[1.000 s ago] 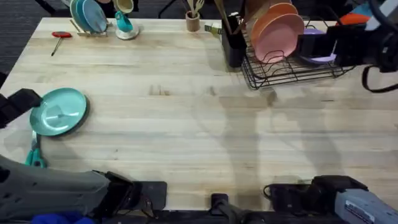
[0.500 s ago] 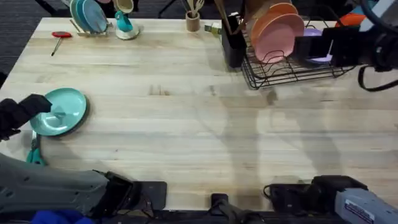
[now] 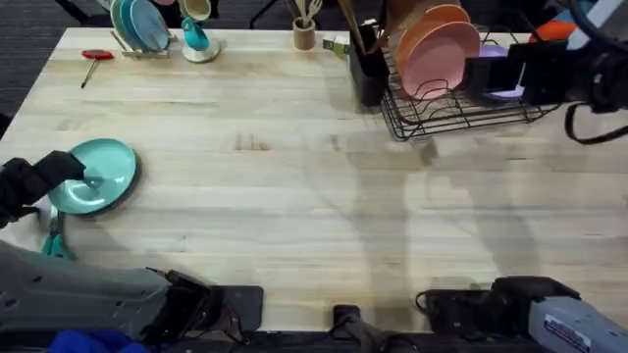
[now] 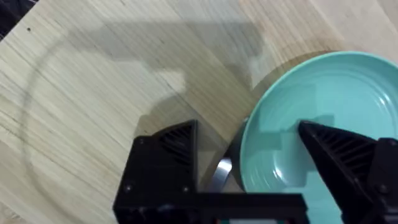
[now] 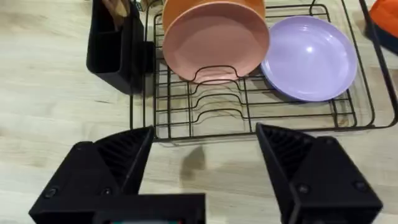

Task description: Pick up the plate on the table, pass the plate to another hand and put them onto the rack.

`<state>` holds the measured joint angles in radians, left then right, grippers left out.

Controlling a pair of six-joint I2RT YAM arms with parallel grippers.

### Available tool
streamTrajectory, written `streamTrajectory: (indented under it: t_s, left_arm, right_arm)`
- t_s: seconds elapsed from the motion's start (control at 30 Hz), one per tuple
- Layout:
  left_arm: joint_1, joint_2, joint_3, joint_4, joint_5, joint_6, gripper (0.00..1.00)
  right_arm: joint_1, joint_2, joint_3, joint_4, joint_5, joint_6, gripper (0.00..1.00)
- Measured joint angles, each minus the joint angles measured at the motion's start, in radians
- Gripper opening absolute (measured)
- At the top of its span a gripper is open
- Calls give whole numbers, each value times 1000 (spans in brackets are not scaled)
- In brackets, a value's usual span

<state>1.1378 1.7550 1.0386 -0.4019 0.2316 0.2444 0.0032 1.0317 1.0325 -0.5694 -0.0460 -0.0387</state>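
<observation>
At the table's [image 3: 294, 186] left edge, the plate's [image 4: 323, 155] rim is straddled by the left gripper's [image 4: 249, 158] open jaws, ready for grasping, while the right gripper [image 5: 202, 165] is kept open before the rack [image 5: 249, 118].

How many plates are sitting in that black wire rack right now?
3: two orange-pink plates upright, one behind the other, and a lavender plate leaning beside them in the rack. Others may be hidden.

Overhead camera sits above the arm bases, facing down and forward, taking in the whole table [image 3: 294, 186] from the near edge to the far clutter. Left wrist camera looks steeply down, close over the plate [image 4: 323, 124] at the table's near left; the overhead shares that plate [image 3: 95, 175]. Right wrist camera hangs farther back, angled down at the rack [image 5: 249, 106] at far right, which the overhead [image 3: 461, 103] also covers.
</observation>
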Motion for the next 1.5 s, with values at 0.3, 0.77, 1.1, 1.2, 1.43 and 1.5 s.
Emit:
streamTrajectory:
  t_s: [0.3,0.77,1.1,1.2,1.43,1.5]
  left_arm:
    - [0,0,0,9,0,-6,658]
    - [0,0,0,24,4,-10,149]
    - [1,0,6,30,18,-16,42]
    - [1,0,6,32,21,-16,41]
    - [1,-73,6,40,46,-16,40]
    - [1,-113,6,43,69,-15,40]
  right_arm:
    - [0,0,0,0,0,0,994]
    - [0,0,0,0,0,0,994]
    - [0,0,0,0,0,0,994]
    - [0,0,0,0,0,0,994]
    - [0,0,0,0,0,0,994]
    - [0,0,0,0,0,0,994]
